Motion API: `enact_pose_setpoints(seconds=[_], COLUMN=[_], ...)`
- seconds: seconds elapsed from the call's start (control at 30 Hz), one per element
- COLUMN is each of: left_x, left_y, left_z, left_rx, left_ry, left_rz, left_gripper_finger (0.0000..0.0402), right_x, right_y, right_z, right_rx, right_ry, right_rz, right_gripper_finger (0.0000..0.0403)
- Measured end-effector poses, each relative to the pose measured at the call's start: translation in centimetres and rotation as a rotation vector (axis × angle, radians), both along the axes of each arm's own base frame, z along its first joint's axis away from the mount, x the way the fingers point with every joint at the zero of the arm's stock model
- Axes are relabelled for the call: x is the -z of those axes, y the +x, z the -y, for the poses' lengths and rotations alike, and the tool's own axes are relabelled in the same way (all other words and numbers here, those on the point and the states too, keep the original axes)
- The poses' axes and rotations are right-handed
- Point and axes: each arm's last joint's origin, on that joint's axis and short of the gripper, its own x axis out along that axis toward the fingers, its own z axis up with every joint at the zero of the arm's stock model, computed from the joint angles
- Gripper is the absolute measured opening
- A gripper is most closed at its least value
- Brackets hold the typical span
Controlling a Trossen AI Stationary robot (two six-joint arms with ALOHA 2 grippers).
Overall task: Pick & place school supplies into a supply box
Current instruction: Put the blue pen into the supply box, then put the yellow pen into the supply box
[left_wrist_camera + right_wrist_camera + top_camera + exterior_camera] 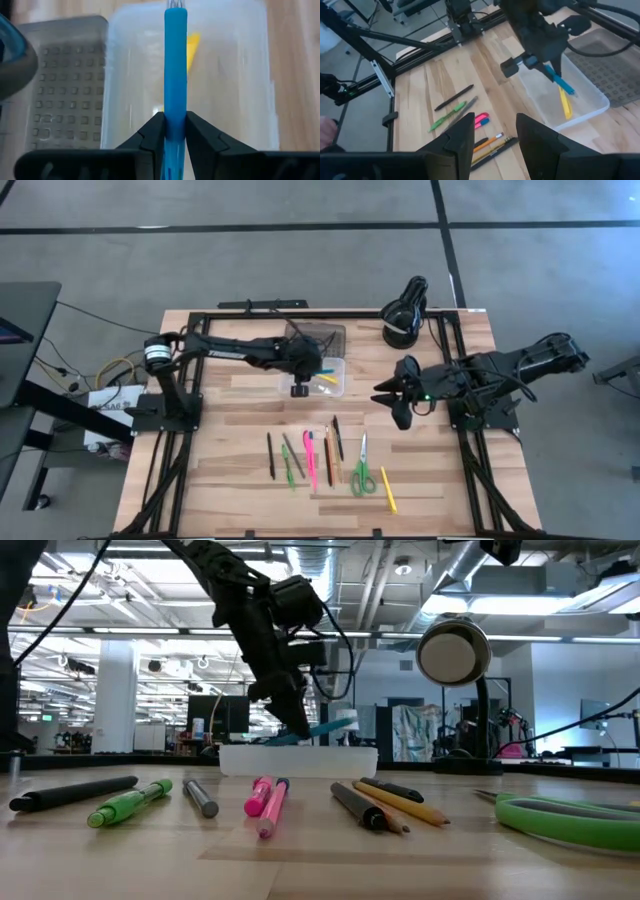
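My left gripper [310, 376] hangs over the clear supply box [335, 385] and is shut on a blue pen [175, 60]. A yellow marker [193, 46] lies inside the box. The grey dotted lid [318, 338] rests flat on the table on the box's far side. My right gripper [495, 132] is open and hovers to the right of the box [592, 102], touching nothing. Near the table's front lie the other supplies: a black pen [270, 455], a green marker [288, 468], a pink marker [309, 458], an orange pencil [327, 456], green-handled scissors [362, 470] and a yellow pen [388, 488]. My left gripper pinches the blue pen's shaft [175, 107] between its two fingers [152, 132]. The pen lies across the fingers and sticks out to their sides. The fingers slant down from above. The pen is lifted clear and tilted slightly, over the box's inside.
A black round desk lamp [405, 310] stands at the far edge, right of the lid. Black frame rails [160, 480] run along the table's left and right sides. Bare wood lies between the box and the row of supplies.
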Motion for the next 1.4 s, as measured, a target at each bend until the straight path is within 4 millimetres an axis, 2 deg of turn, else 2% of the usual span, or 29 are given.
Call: enact_pose_setpoints(seconds=[0.13, 0.37, 0.6, 0.83, 1.1, 1.27, 1.4], left_x=[0.8, 0.2, -2.6, -6.7, -11.4, -14.5, -16.3], left_y=[0.1, 0.6, 1.0, 1.0, -1.5, -4.1, -6.4], left_z=[-0.1, -0.3, -0.2, 1.0, 2.6, 3.3, 3.8], left_rx=[0.030, 0.005, 0.020, 0.072, 0.139, 0.159, 0.166], left_ry=[0.005, 0.005, -0.087, -0.251, -0.330, -0.321, -0.291], left_rz=[-0.084, -0.082, -0.125, -0.093, 0.015, 0.067, 0.145], left_gripper_finger=[0.0084, 0.0117, 0.0136, 0.0137, 0.0137, 0.0137, 0.0137], right_x=[0.0, 0.6, 2.7, 6.1, 9.5, 11.1, 13.4], right_y=[-0.1, -0.7, -0.9, 0.6, 0.6, 0.7, 1.4], right_z=[-0.3, -0.7, -2.3, -6.0, -10.4, -13.0, -15.2], right_rx=[-0.008, 0.051, 0.154, 0.231, 0.385, 0.430, 0.448], right_ry=[0.011, 0.066, 0.185, 0.265, 0.404, 0.493, 0.545], right_rz=[-0.004, -0.061, -0.229, -0.377, -0.469, -0.464, -0.470], right_gripper_finger=[0.0138, 0.0138, 0.0138, 0.0138, 0.0138, 0.0138, 0.0138])
